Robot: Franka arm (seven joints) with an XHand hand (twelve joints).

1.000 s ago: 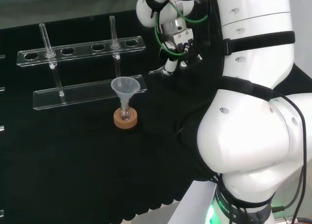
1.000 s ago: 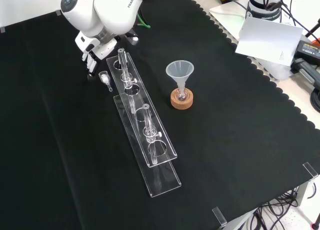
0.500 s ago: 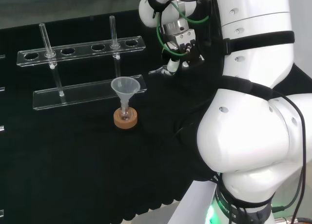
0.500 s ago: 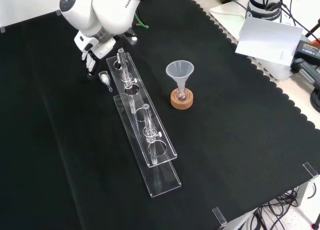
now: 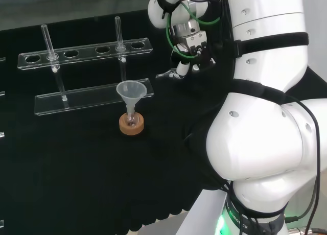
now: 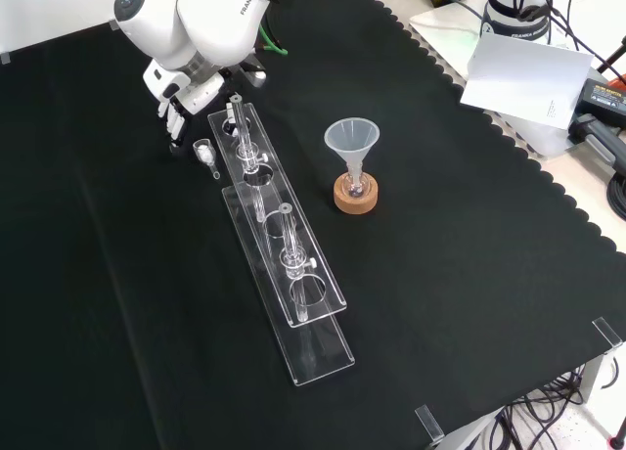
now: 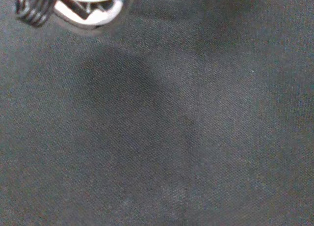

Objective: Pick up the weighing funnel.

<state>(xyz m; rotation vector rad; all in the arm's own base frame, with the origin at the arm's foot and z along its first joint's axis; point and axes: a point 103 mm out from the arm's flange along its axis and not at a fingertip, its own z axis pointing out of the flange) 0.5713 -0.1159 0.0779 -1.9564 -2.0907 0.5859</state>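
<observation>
The weighing funnel [image 6: 204, 154] is a small clear scoop with a short stem. It lies on the black cloth beside the far end of the tube rack [image 6: 284, 264]. In the head view the weighing funnel [image 5: 167, 74] shows just left of the fingertips. The black and white hand [image 6: 178, 112] hangs over the cloth just up and left of it in the front view, fingers pointing down and relaxed, holding nothing. In the head view the hand [image 5: 188, 46] sits under the white wrist link. A white part of the hand [image 7: 73, 2] edges the wrist view above bare cloth.
The clear rack [image 5: 82, 53] has two upright support rods [image 6: 238, 127] [image 6: 287, 235]. The big funnel [image 6: 351, 142] stands in a small flask on a cork ring [image 6: 355, 198], right of the rack in the front view. A sheet of paper [image 6: 528, 78] and cables lie beyond the cloth's scalloped edge.
The hand has drifted a little away from the weighing funnel, which stays lying on the cloth. Rack and big funnel are unmoved.
</observation>
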